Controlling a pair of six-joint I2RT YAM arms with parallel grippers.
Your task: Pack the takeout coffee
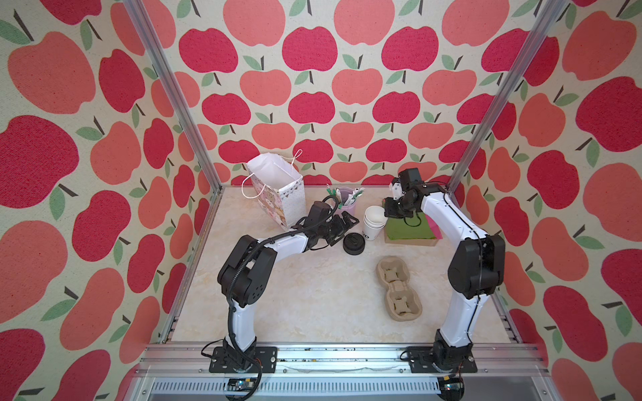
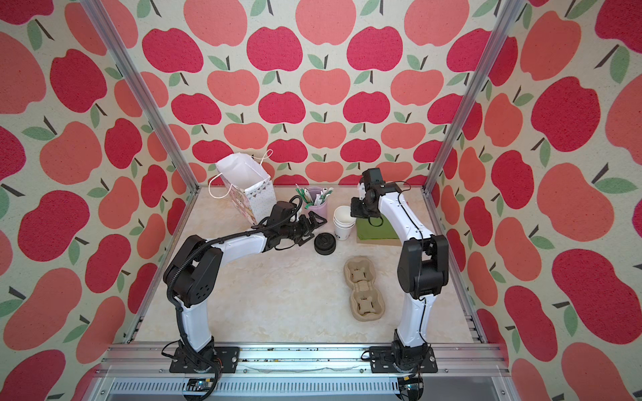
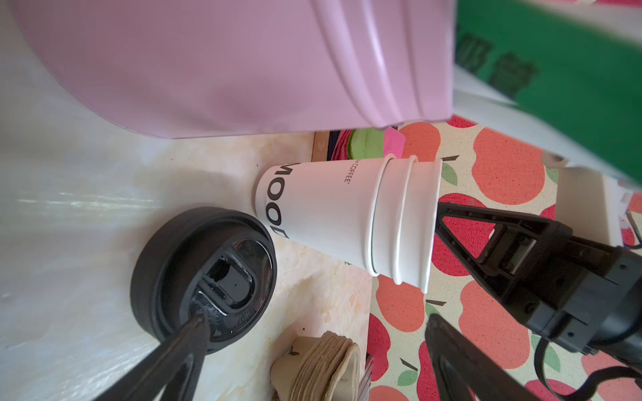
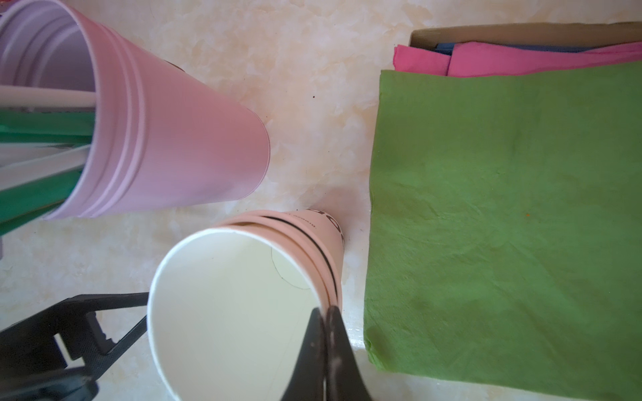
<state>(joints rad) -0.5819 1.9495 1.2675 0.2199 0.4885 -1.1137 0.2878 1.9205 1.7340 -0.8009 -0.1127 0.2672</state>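
Three nested cups [image 1: 373, 222] stand at the table's back, beside the loose lid [image 1: 353, 244]. Right gripper [image 4: 324, 312] pinches the top cup's rim; left gripper [image 1: 346, 230] gapes near the lid. Light, crushable paper, probably best gripped gently at the stiffer rim.

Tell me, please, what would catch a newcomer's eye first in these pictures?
Bold apple-print walls surround the pale table. At the back middle, the right pincer is shut on the top rim of a stack of white paper cups, while the black sip lid lies loose on the table beside the open left pincer. A white gift bag stands open at the back left.
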